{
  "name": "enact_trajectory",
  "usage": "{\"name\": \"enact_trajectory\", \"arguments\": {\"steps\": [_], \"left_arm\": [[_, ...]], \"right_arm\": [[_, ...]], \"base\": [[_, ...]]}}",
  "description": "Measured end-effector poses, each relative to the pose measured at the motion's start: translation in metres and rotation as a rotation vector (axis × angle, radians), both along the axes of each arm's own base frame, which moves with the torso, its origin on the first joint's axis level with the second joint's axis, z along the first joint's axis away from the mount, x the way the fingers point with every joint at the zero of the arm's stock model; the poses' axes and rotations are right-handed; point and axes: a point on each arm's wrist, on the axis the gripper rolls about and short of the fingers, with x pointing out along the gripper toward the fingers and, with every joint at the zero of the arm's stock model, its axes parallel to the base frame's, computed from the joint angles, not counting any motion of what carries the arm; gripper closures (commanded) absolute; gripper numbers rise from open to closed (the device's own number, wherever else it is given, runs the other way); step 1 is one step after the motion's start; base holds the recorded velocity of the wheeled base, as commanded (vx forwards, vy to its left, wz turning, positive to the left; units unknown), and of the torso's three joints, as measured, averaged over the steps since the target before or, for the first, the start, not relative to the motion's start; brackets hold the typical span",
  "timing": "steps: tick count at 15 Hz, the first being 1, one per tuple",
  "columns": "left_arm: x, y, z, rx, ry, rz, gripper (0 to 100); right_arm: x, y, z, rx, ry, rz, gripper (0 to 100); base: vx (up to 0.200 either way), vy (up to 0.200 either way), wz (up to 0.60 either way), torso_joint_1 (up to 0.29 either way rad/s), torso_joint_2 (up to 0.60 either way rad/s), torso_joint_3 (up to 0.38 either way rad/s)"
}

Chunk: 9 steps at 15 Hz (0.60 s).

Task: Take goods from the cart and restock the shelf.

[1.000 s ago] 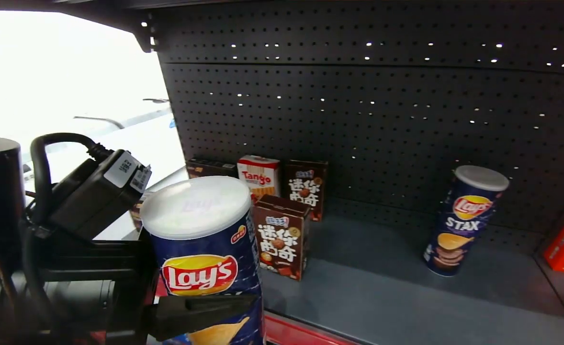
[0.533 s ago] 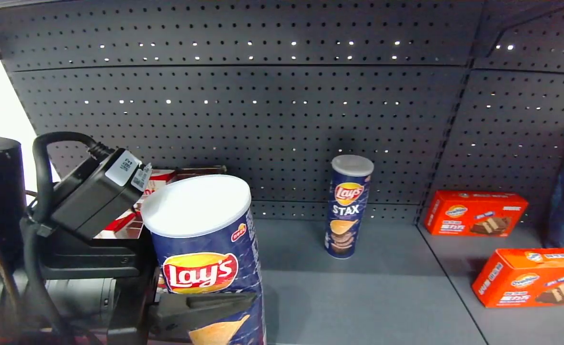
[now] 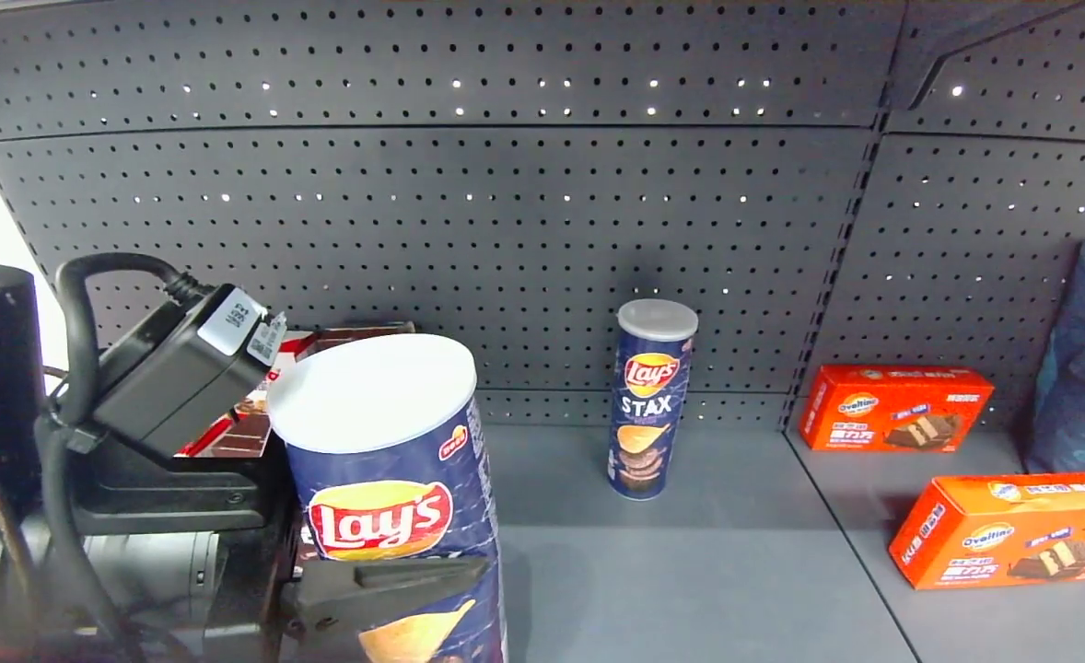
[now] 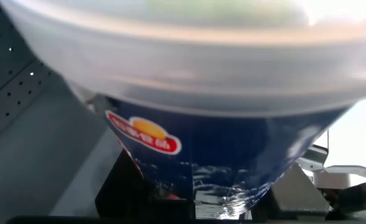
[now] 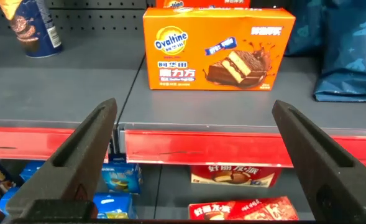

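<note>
black plastic fingers of the left claw (image 3: 393, 589) are clenched on a tall blue chip can (image 3: 386, 460), with one finger (image 3: 367, 582) lying across its front, low down. the right claw (image 5: 195, 168) hangs spread wide with nothing between its fingers, just out from the red rail (image 5: 207, 148) on the shelf edge.

the grey shelf (image 3: 690, 571) runs across in front, backed by dark pegboard (image 3: 506, 212) with light pricking through the holes. a second can (image 3: 648, 401) stands upright near the back, well apart from the held one. two orange boxes (image 3: 897, 408) lie in the next bay to the right, with a dark blue bag (image 3: 1081, 359) beyond them. brown and red cartons (image 3: 248, 419) sit behind the left arm.

the held can is at the shelf's front left. it stands upright, long axis vertical, white lid on top, logo facing out from the shelf. its base is out of sight, so i cannot tell whether it rests on the deck.
</note>
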Motion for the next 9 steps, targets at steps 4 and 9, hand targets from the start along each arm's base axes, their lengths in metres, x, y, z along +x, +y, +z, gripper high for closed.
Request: {"name": "enact_trajectory", "arguments": {"steps": [4, 9], "left_arm": [[-0.0001, 0.0001, -0.0005, 0.001, 0.003, 0.001, 100], [-0.0018, 0.001, -0.0057, 0.01, 0.017, 0.001, 100]], "right_arm": [[0.0, 0.0, 0.0, 0.0, 0.0, 0.0, 0], [0.0, 0.0, 0.0, 0.0, 0.0, 0.0, 0]], "base": [[0.0, 0.0, 0.0, 0.0, 0.0, 0.0], [0.0, 0.0, 0.0, 0.0, 0.0, 0.0]]}}
